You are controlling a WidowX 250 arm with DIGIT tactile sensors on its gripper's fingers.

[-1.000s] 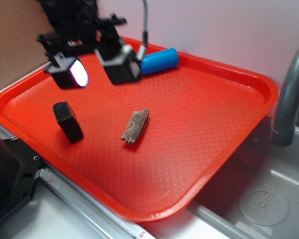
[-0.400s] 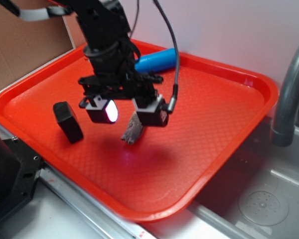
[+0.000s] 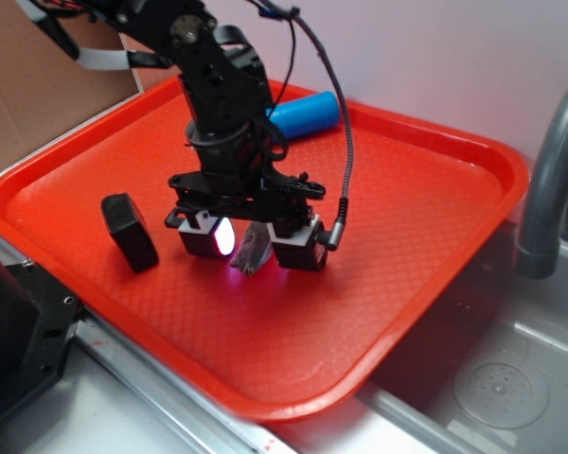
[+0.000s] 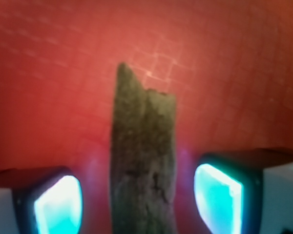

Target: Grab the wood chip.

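Note:
The wood chip (image 3: 252, 253) (image 4: 142, 161) is a rough brown-grey sliver with a jagged end, lying flat on the red tray (image 3: 407, 218). My gripper (image 3: 252, 248) (image 4: 139, 202) is down low over it, open, with one glowing finger pad (image 4: 58, 204) on the chip's left and the other on its right. Red tray shows in the gaps between the chip and each pad, so neither touches it. In the exterior view the arm hides part of the chip; most of it shows between the fingers.
A black block (image 3: 130, 232) stands on the tray left of the gripper. A blue bottle (image 3: 304, 114) lies near the tray's far rim. A grey tap (image 3: 549, 180) rises over the sink (image 3: 497, 388) at the right.
The gripper has come almost straight down toward the chip, and now straddles it close to the tray. The chip, block and bottle have not moved.

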